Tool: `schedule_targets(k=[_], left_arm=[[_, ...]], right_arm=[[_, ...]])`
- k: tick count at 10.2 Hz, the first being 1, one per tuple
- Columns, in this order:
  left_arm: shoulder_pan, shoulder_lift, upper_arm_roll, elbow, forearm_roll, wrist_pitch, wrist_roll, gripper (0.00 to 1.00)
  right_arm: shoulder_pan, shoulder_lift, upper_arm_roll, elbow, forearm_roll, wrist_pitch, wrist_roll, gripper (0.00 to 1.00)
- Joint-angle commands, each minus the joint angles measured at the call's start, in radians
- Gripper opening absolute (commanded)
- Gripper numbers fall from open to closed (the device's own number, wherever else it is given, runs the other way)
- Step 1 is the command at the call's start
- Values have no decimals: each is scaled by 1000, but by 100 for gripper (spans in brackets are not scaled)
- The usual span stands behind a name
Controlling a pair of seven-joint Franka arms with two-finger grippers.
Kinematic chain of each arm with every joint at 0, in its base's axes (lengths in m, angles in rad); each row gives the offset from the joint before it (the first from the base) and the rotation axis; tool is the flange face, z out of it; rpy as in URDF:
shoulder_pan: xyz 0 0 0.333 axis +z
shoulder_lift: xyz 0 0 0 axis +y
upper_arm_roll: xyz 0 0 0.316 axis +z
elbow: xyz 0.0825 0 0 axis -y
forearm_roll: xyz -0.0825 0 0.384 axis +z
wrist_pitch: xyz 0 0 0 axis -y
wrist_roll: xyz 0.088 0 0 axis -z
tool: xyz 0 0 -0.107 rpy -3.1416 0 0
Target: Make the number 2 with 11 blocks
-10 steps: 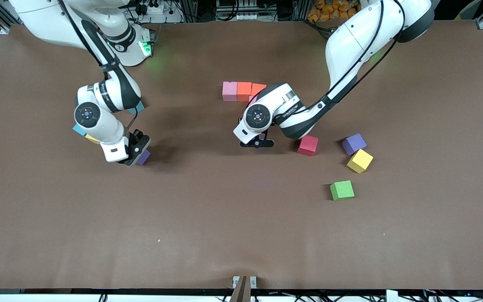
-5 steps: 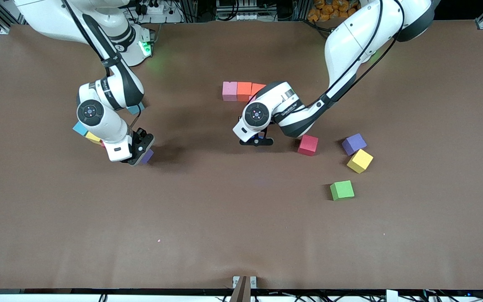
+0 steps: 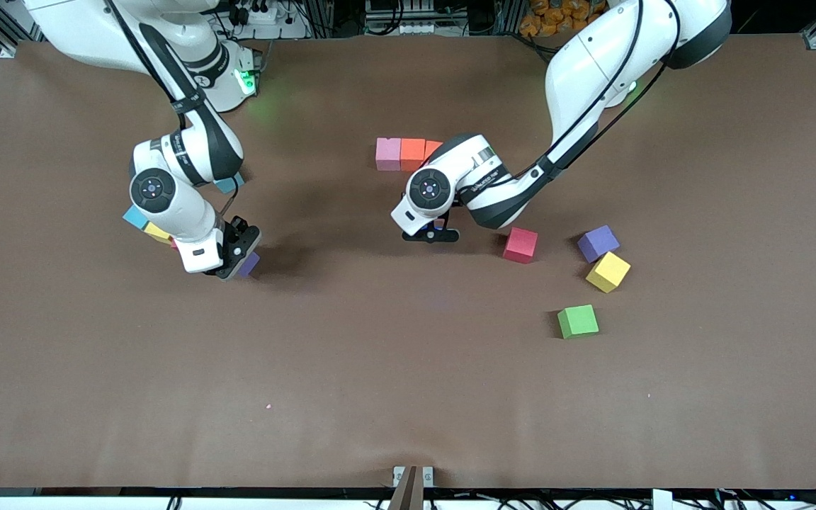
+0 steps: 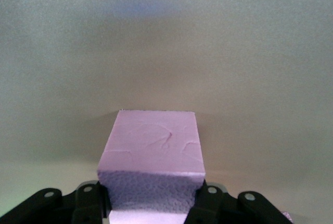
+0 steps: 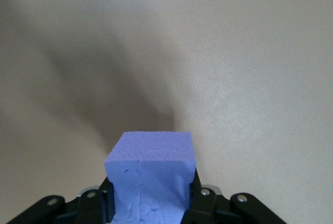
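Note:
My left gripper (image 3: pixel 431 234) is shut on a pink block (image 4: pixel 153 140), held low over the table just nearer the camera than a row of blocks: pink (image 3: pixel 388 153), orange (image 3: pixel 413 151), and an orange-red one (image 3: pixel 433 147) partly hidden by the left arm. My right gripper (image 3: pixel 235 252) is shut on a purple block (image 3: pixel 246 263), which also shows in the right wrist view (image 5: pixel 151 156), low over the table toward the right arm's end. Loose red (image 3: pixel 520 245), purple (image 3: pixel 598 243), yellow (image 3: pixel 608 271) and green (image 3: pixel 578 321) blocks lie toward the left arm's end.
Under the right arm lie a light-blue cube (image 3: pixel 134 217), a yellow block (image 3: pixel 156 231) and another light-blue cube (image 3: pixel 227 185), all partly hidden. The brown table (image 3: pixel 380 368) stretches wide nearer the camera.
My left gripper has shifted slightly toward the block row with the pink block. My right gripper moved a little with the purple block, then stayed still.

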Motion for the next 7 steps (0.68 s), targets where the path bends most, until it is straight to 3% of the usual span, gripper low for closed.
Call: schedule_targets(k=[1, 7], left_arm=[[-9, 11, 8, -38, 22, 6, -17, 31], [-17, 11, 8, -51, 22, 5, -19, 34]], right_arm=[[-12, -14, 16, 2, 14, -16, 5, 41], [-11, -14, 41, 19, 14, -30, 3, 41]])
